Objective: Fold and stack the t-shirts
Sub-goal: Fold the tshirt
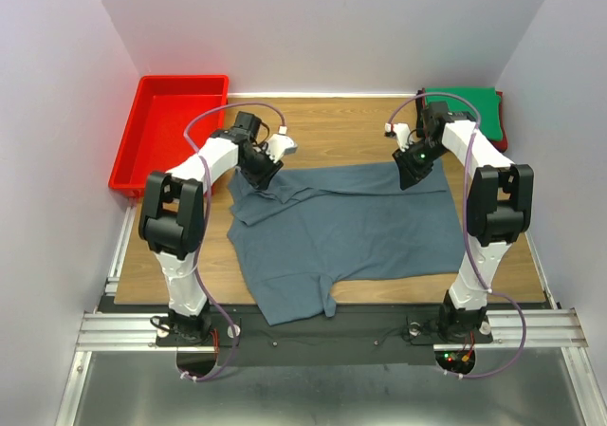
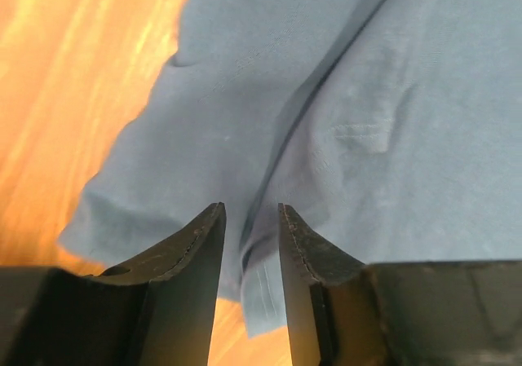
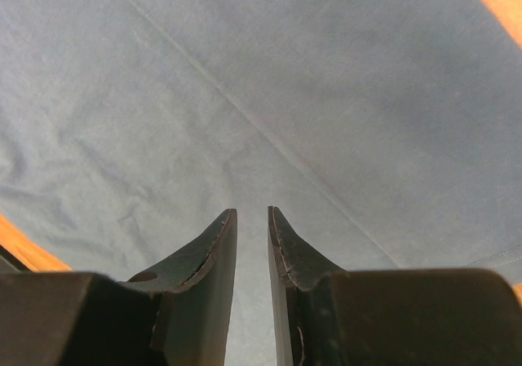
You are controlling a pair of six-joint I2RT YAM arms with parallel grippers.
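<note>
Hanging over the table's (image 1: 351, 132) near edge, the slate blue-grey t-shirt (image 1: 351, 231) could slide off if tugged. Farther back, the left gripper (image 2: 251, 211), jaws apart, hovers over a rumpled corner. The right gripper (image 3: 252, 213), jaws narrowly apart, pinches nothing visible, so uneven folds are likely.

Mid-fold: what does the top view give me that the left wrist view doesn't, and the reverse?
Only top: the red tray far left, a green object far right, the right gripper over the far edge of the blue-grey shirt, and that shirt's whole outline.
Only left wrist: the left gripper has its fingers apart with nothing between them, above a folded flap of cloth.
Both: the blue-grey shirt, the wooden table, the left gripper.
</note>
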